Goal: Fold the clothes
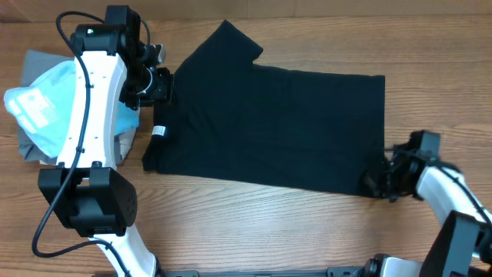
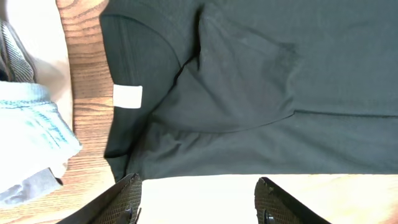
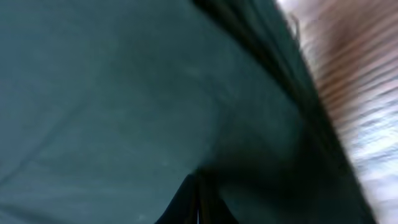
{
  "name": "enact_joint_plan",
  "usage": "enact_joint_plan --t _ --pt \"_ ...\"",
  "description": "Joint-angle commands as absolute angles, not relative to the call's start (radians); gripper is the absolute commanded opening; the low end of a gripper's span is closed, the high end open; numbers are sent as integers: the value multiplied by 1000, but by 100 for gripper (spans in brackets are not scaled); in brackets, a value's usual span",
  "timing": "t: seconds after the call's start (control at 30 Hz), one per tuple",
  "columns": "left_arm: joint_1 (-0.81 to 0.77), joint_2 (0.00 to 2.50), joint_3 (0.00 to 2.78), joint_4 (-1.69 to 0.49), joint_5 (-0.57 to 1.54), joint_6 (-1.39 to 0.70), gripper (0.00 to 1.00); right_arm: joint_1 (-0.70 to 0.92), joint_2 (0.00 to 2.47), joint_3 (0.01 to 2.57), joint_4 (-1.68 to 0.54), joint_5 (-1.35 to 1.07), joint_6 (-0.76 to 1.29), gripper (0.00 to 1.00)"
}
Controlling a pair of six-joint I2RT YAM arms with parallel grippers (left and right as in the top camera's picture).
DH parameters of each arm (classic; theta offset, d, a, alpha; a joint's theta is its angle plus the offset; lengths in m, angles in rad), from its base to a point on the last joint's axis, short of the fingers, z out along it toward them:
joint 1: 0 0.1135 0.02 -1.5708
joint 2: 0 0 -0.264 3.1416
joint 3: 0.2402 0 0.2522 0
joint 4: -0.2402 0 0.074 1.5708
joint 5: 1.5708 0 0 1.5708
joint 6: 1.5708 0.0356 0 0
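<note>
The clothes, a black T-shirt (image 1: pixel 277 127), lie flat across the table with one sleeve (image 1: pixel 231 42) sticking out at the top left and a small white tag (image 1: pixel 159 131) on the left edge. My left gripper (image 1: pixel 165 83) hovers over that left edge near the neck. In the left wrist view it (image 2: pixel 199 183) is open with only bare table between its fingers (image 2: pixel 127 199), and the T-shirt (image 2: pixel 261 93) and tag (image 2: pixel 127 96) lie just beyond. My right gripper (image 1: pixel 377 182) is at the lower right corner. In the right wrist view it (image 3: pixel 199 183) is shut, pinching the dark fabric (image 3: pixel 112 93).
A light blue garment with white print (image 1: pixel 46 104) lies on grey folded garments (image 1: pixel 31 65) at the far left, partly under my left arm. Both show at the left edge of the left wrist view as a blue garment (image 2: pixel 31 130). Wooden table (image 1: pixel 254 223) runs along the front.
</note>
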State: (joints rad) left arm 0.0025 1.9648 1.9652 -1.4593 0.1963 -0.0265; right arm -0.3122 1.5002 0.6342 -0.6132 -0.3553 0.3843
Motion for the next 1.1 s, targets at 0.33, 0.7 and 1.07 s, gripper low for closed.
enact_joint_plan --t 0.33,0.7,1.07 --pt "-2 1967 1986 -1466 230 -30 62 -404 1538 593 -675 20 626 4" --pt "-65 1967 1985 -1480 226 -30 63 -432 1528 789 -791 -80 457 22" --pt "-112 1967 1974 -1528 191 -29 63 -432 1387 944 -867 -423 357 34"
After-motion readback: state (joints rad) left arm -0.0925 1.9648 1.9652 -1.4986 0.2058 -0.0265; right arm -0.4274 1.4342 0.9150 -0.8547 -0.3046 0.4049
